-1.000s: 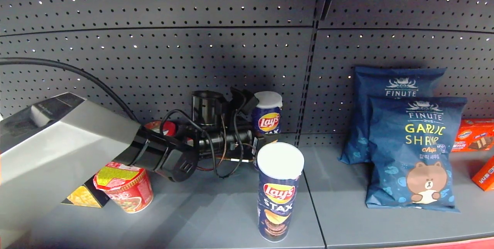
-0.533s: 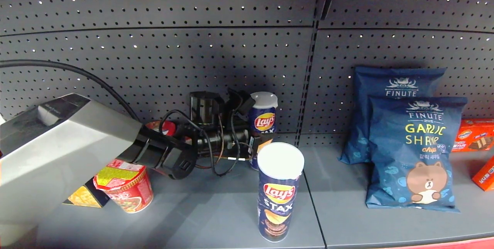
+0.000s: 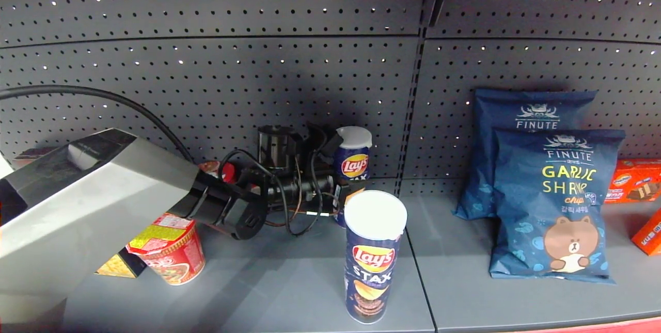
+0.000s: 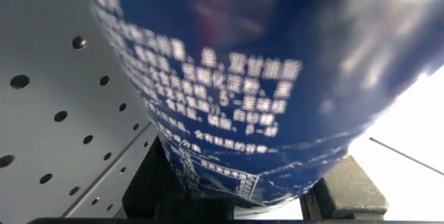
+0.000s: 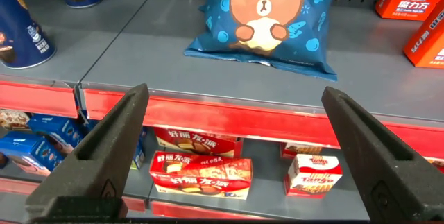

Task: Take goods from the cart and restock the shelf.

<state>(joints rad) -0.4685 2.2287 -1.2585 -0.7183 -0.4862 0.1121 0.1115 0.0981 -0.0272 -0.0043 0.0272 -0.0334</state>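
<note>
A blue chips can with a white lid (image 3: pixel 352 155) stands upright near the pegboard at the back of the grey shelf (image 3: pixel 289 286). My left gripper (image 3: pixel 345 188) is partly shut on its lower body. In the left wrist view the can (image 4: pixel 229 78) sits between the black fingers (image 4: pixel 347 189). Its base is hidden, so I cannot tell if it touches the shelf. A second, identical can (image 3: pixel 374 255) stands in front, near the shelf's edge. My right gripper (image 5: pixel 232 161) hangs open in front of the shelf's red front lip (image 5: pixel 208 109), holding nothing.
A red cup of noodles (image 3: pixel 168 250) and a yellow box (image 3: pixel 116 266) stand under my left arm, with a red-lidded cup (image 3: pixel 219 170) behind. Two blue chip bags (image 3: pixel 552 204) lean to the right, orange boxes (image 3: pixel 635 180) beyond. Boxes (image 5: pixel 201 172) fill the lower shelf.
My left arm has carried the rear can slightly left and lower, closer to the pegboard. The front can and the bags have not moved.
</note>
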